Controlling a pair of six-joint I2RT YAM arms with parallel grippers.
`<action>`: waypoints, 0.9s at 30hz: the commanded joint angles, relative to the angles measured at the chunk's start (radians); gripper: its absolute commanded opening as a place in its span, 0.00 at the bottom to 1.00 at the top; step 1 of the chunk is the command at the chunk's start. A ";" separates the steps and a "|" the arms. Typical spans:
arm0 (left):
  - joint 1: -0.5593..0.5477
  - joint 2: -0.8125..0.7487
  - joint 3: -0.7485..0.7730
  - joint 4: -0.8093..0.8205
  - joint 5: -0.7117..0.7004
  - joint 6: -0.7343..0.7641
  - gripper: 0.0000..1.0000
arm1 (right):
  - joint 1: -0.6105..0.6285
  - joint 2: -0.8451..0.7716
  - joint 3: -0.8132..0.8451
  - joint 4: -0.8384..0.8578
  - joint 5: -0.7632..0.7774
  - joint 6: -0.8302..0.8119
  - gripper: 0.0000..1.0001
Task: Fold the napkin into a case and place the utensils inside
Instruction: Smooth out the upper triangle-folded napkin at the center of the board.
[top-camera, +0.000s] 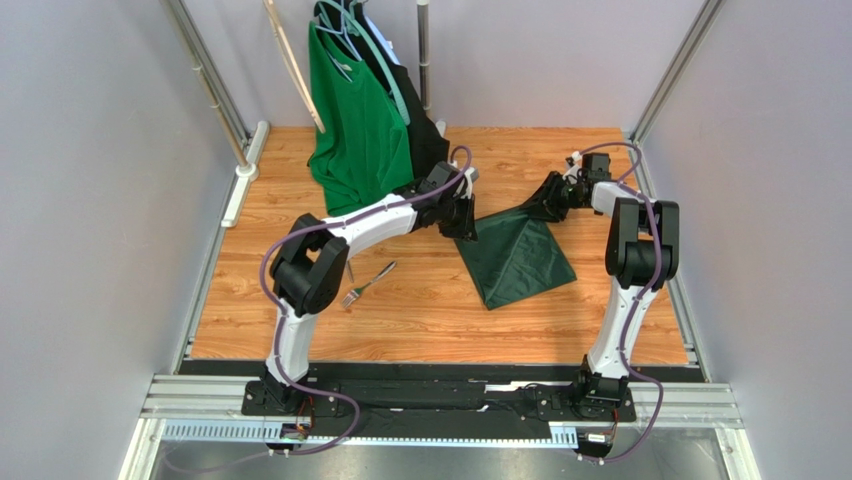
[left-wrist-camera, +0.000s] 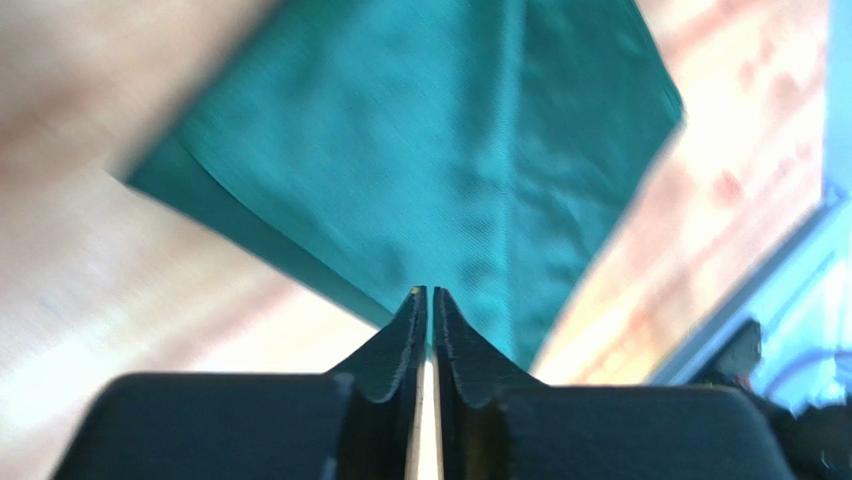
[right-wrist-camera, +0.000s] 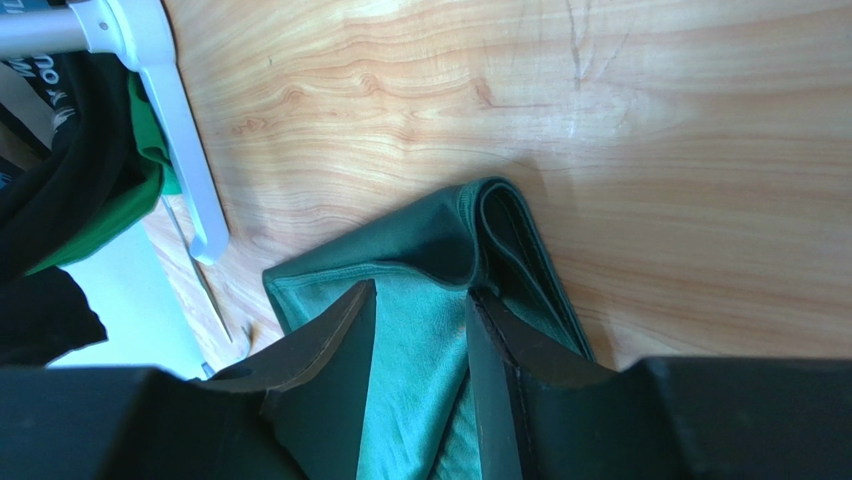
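One fork (top-camera: 368, 283) top view only | left pincer (left-wrist-camera: 430, 292) almost closed, empty | right pincer (right-wrist-camera: 420, 290) spread astride napkin (right-wrist-camera: 425, 235)

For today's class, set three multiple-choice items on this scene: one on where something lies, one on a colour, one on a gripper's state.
1. Where does the fork lie?
A. On the napkin.
B. In a gripper.
C. On the bare table, left of the napkin.

2. What colour is the napkin?
A. Dark green.
B. Red.
C. White.

3. How do the right gripper's fingers stand?
A. Pressed together.
B. Apart, with napkin cloth between them.
C. Clamped on the fork.

Key:
1 C, the top view shows it alone on the wood.
2 A, the top view shows dark green cloth.
3 B, the right wrist view shows the gap with cloth in it.
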 joint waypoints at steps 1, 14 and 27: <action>-0.072 -0.163 -0.158 0.037 -0.009 -0.009 0.09 | 0.014 -0.128 -0.091 -0.011 0.054 0.004 0.42; -0.210 -0.214 -0.345 0.055 -0.060 -0.128 0.00 | 0.227 -0.533 -0.555 -0.009 0.377 0.133 0.04; -0.221 -0.164 -0.347 0.129 -0.040 -0.178 0.00 | 0.313 -0.615 -0.766 0.131 0.364 0.222 0.00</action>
